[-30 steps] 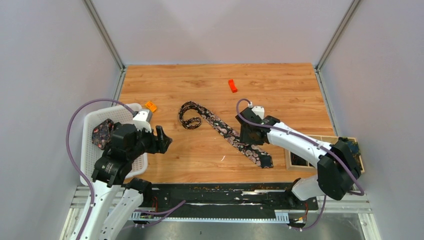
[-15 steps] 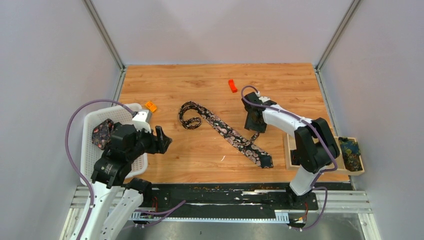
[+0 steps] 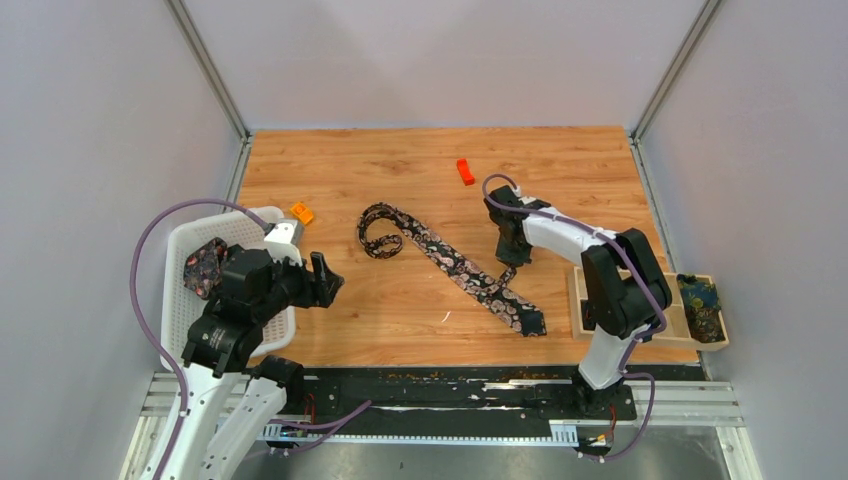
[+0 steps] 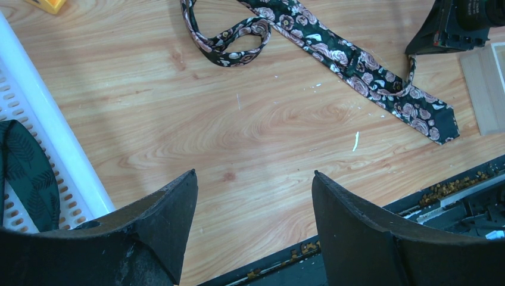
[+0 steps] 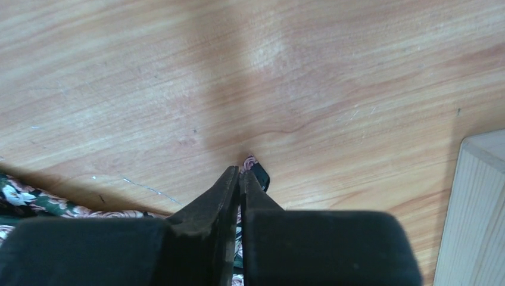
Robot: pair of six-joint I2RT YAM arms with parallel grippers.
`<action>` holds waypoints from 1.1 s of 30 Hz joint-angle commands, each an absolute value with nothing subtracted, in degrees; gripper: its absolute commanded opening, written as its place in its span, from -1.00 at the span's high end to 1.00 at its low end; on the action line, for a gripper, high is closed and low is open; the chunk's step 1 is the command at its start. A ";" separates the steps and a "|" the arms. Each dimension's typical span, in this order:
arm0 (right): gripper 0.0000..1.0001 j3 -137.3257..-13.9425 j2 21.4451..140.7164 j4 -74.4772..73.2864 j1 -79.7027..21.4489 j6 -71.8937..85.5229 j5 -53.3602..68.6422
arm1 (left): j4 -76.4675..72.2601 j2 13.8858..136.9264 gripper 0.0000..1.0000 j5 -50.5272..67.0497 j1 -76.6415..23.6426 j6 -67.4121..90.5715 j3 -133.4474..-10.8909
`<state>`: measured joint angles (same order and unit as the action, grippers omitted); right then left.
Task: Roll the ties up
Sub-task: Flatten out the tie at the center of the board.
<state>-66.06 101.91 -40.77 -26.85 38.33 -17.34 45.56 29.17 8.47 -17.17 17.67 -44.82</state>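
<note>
My R claw (image 5: 239,173) is pressed together at the tips on the narrow end of the floral tie (image 3: 450,262), at the far edge of its wider half. A bit of the cloth shows just past my tips, and in the left wrist view the narrow end stands up from the bench (image 3: 400,160) toward me. So I judge it is clamped on the tie. My L claw (image 4: 253,176) stands wide apart w/ nothing between.

Status: the rolling is not begun, imo. The floral tie lies long and flat, diagonal across the bench, w/ the wide end toward the near edge and the middle in a loose loop at far left, the narrow end at my R claw. Another tie (image 3: 205,265) waits in the white basket (image 3: 172,300) at left. A blue-yellow one (image 3: 700,300) sits in the wooden tray (image 3: 690,342) at right; rolled or not, I cannot tell.

Pose: the R arm reaches fwd and inward from its base, wrist bent down, claw approx. vertical on the bench. The L arm is folded w/ elbow up, its claw hovering beside the basket, well apart from the floral tie.
</note>
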 commanded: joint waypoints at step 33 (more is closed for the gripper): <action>0.47 -42.08 63.38 -44.80 -39.82 48.01 -15.69 | 44.87 30.11 -0.54 9.23 -17.49 17.13 -45.09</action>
